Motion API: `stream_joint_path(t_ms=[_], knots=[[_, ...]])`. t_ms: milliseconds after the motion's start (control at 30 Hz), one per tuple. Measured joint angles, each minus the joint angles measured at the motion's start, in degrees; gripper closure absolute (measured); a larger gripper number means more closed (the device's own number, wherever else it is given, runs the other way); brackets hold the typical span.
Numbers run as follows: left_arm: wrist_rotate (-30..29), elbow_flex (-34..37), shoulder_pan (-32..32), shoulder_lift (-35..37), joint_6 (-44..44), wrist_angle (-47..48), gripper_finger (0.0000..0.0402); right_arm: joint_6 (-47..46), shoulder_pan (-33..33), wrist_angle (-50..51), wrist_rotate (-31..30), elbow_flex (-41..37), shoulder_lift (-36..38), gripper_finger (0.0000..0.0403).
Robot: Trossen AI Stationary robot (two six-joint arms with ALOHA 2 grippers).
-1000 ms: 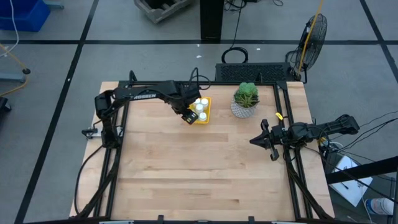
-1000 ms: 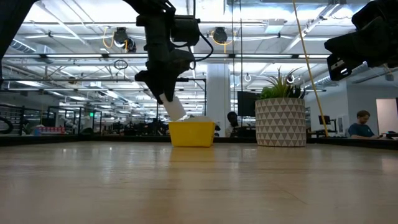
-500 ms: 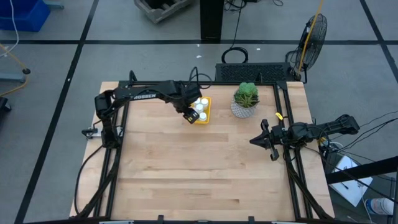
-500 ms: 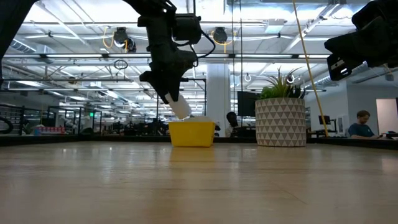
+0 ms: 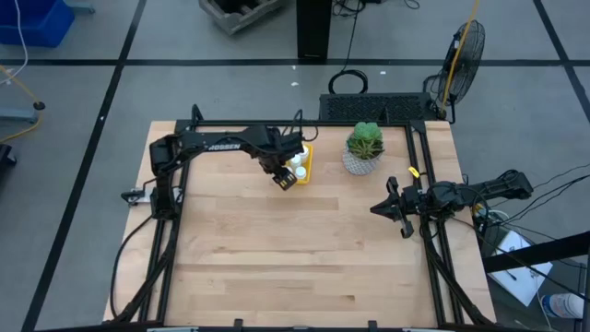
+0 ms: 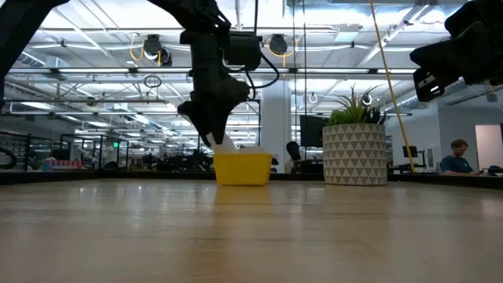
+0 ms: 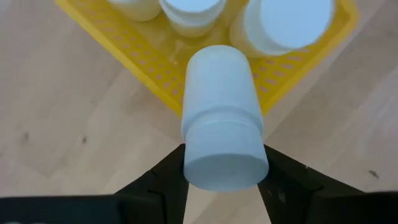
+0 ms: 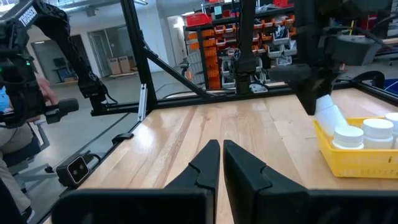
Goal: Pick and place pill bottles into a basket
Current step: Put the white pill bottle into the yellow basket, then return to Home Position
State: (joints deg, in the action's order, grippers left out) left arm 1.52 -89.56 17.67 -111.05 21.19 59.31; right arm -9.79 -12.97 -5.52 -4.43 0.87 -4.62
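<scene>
Pale wooden tabletop (image 5: 295, 249) is hosting the action: the left gripper (image 5: 285, 175) is pinching a pill bottle (image 7: 222, 118), hanging it over the near corner of the basket (image 5: 305, 171). Its long axis is tilting, base toward the tray, cap toward the wrist. Other bottles (image 7: 283, 22) are sitting inside already. Off at the table's right edge, the right gripper (image 5: 392, 208) is waiting, fingers pressed together.

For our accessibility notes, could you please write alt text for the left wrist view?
The left hand grips a white pill bottle above a corner of the yellow basket, bottle lying along the view. Three more white bottles stand inside the basket, on a wooden table.
</scene>
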Motion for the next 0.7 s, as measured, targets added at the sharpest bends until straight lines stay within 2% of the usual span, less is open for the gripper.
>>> stream_joint_path(t_ms=[167,467,700], knots=[[-0.05,0.00,-0.20,-0.95,-0.53,0.37,0.0231,0.00,0.01,0.10,0.00,0.00,0.01,0.0387],[0.56,0.00,-0.20,-0.78,0.90,-3.10,0.0176,-0.01,0.01,0.11,0.00,0.00,0.00,0.0387],[0.70,0.00,-0.20,-0.76,1.00,-2.78,0.0179,0.01,0.00,0.11,0.00,0.01,0.00,0.0387]])
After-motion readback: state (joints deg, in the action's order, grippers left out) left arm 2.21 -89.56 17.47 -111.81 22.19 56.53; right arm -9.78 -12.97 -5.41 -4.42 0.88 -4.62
